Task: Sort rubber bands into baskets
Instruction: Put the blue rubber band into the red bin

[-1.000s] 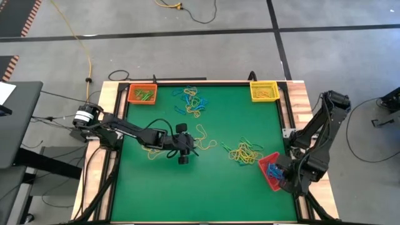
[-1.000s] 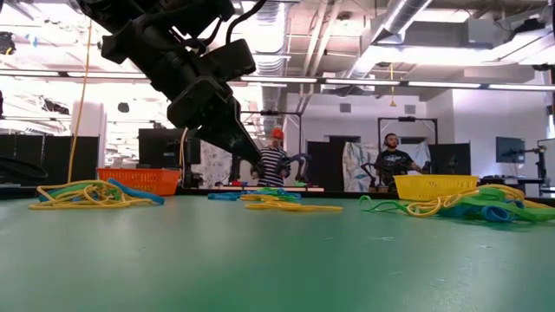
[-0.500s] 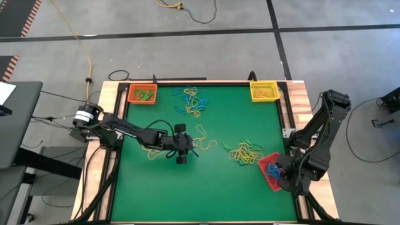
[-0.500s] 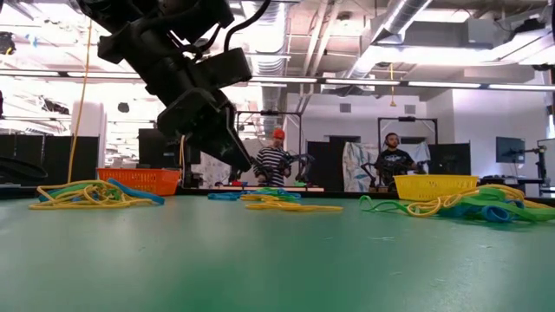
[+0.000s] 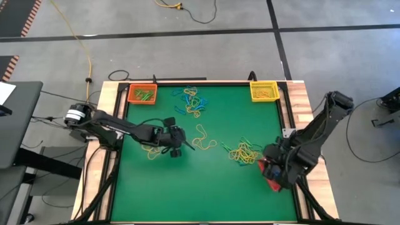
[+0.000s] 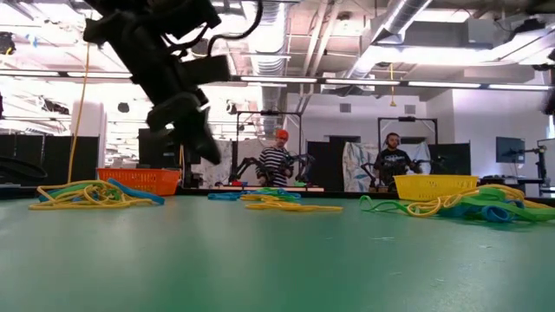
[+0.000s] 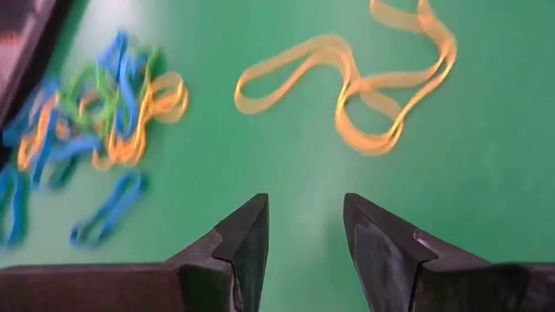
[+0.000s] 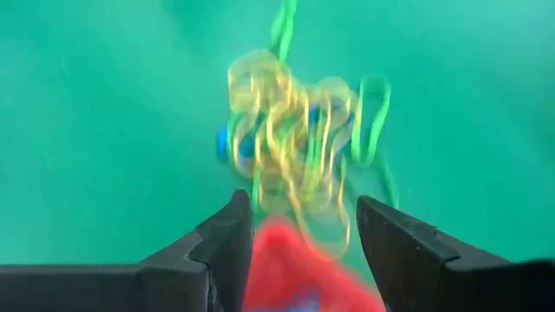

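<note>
The right gripper [image 5: 275, 167] hangs over the red basket [image 5: 270, 179] at the table's [image 5: 219, 194] right edge, jaws apart and empty. The tangled pile of rubber bands [image 5: 244, 152] lies just beside it toward the table's centre, dead ahead between its fingers in the right wrist view. The left gripper [image 5: 177, 142], also parted and empty, faces a loose yellow band [image 7: 364, 82] mid-table

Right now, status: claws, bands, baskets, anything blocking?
Left claw open, empty, facing yellow bands mid-mat. Right claw open, empty, over red basket, facing mixed pile. Orange basket and yellow basket unobstructed.
</note>
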